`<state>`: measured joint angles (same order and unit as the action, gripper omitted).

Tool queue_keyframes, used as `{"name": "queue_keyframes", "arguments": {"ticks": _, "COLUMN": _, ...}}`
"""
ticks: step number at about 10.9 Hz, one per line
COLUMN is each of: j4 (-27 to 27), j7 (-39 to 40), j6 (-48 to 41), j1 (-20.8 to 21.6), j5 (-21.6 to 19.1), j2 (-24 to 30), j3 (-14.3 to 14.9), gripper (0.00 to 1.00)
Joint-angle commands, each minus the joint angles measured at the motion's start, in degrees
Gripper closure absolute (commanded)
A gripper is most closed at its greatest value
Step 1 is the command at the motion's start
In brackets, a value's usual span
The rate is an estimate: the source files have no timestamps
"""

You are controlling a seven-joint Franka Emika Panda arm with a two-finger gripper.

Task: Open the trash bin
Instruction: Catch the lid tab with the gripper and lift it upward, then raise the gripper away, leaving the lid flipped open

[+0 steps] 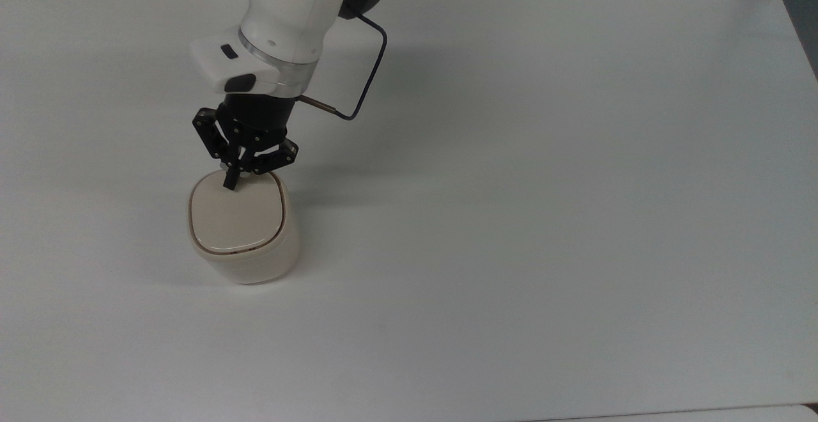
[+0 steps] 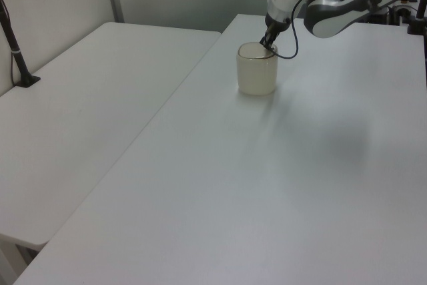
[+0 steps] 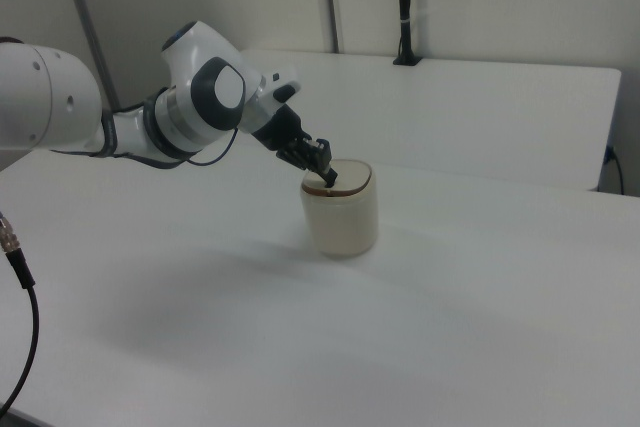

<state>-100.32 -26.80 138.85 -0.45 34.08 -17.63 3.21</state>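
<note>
Claw (image 1: 230, 181): clenched, we judge; tip on the bin's far lid edge, likely pressing its release.
Bin (image 1: 241, 230): top view's left of table (image 1: 543, 217); lid closed.

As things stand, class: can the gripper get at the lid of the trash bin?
Probably yes: the gripper already sits at the lid's far edge on the trash bin, and nothing stands between them.

White arm (image 1: 287, 6) angled downward, gripper (image 1: 229, 182) fingers pressed together
</note>
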Motion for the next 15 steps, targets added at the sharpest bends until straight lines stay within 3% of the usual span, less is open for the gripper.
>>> {"name": "queue_keyframes", "arguments": {"ticks": 1, "j4": 0.5, "j7": -0.7, "j6": -2.9, "j1": -0.3, "j5": -8.0, "j2": 4.2, "j3": 0.2, "gripper": 1.0}}
{"name": "queue_keyframes", "arguments": {"ticks": 8, "j4": 1.5, "j7": -0.5, "j6": -18.9, "j1": -0.2, "j5": -24.6, "j2": 12.8, "j3": -0.1, "gripper": 1.0}}
{"name": "queue_keyframes", "arguments": {"ticks": 10, "j4": 0.9, "j7": -0.5, "j6": -23.0, "j1": 1.1, "j5": -25.7, "j2": 15.2, "j3": 0.0, "gripper": 0.94}}
{"name": "queue_keyframes", "arguments": {"ticks": 11, "j4": 0.2, "j7": -0.4, "j6": -25.1, "j1": 1.2, "j5": -27.1, "j2": 16.6, "j3": -0.1, "gripper": 0.68}}
{"name": "queue_keyframes", "arguments": {"ticks": 12, "j4": 0.0, "j7": -0.1, "j6": -26.9, "j1": 1.2, "j5": -29.4, "j2": 17.8, "j3": -0.1, "gripper": 0.2}}
{"name": "queue_keyframes", "arguments": {"ticks": 13, "j4": 0.0, "j7": 0.9, "j6": -28.5, "j1": 1.2, "j5": -30.1, "j2": 18.2, "j3": 0.0, "gripper": 0.0}}
{"name": "queue_keyframes", "arguments": {"ticks": 15, "j4": -0.7, "j7": 10.0, "j6": -28.9, "j1": 1.2, "j5": -30.2, "j2": 19.3, "j3": -0.1, "gripper": 0.0}}
